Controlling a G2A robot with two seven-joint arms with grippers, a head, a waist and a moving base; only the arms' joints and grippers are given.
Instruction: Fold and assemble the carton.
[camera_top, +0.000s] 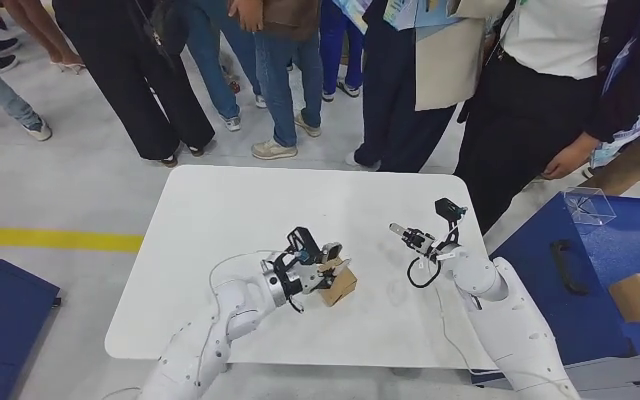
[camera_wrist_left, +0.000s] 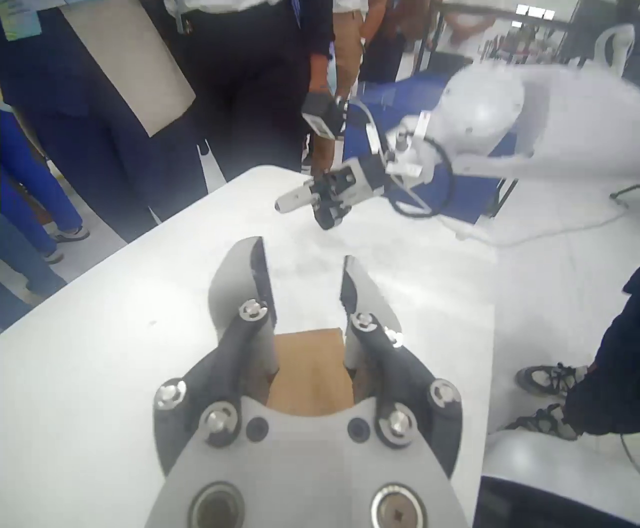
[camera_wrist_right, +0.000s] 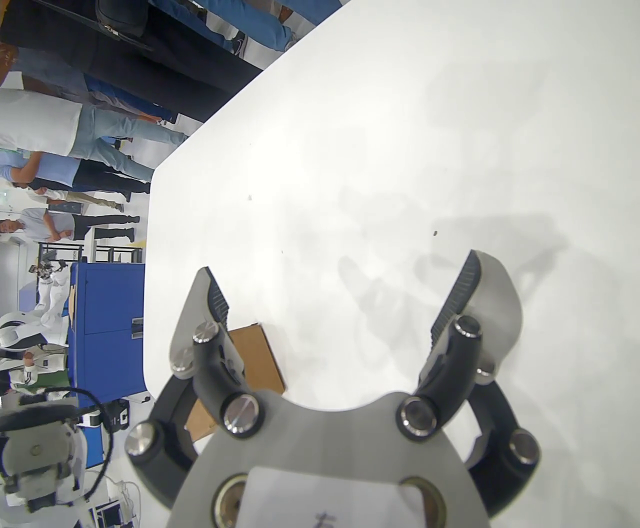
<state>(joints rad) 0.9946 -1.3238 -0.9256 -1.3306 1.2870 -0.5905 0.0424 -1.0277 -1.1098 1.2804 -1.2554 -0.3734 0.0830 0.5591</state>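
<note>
A small brown carton (camera_top: 339, 286) lies on the white table (camera_top: 250, 210), just right of its middle and near the front. My left gripper (camera_top: 334, 262) is over it. In the left wrist view its fingers (camera_wrist_left: 257, 272) straddle a carton panel (camera_wrist_left: 310, 375) that fills the gap near the palm, touching both sides. To the right of the carton, and apart from it, my right gripper (camera_top: 402, 233) hovers above the table. It stands wide open (camera_wrist_right: 340, 272) with nothing between its fingers. A corner of the carton (camera_wrist_right: 255, 357) shows behind one finger. The left wrist view shows the right gripper (camera_wrist_left: 305, 210) farther off.
Several people stand close along the table's far edge and at its right corner. A blue cabinet (camera_top: 570, 270) with a clear box (camera_top: 588, 203) on it stands to the right. A black cable loop (camera_top: 422, 272) hangs from the right wrist.
</note>
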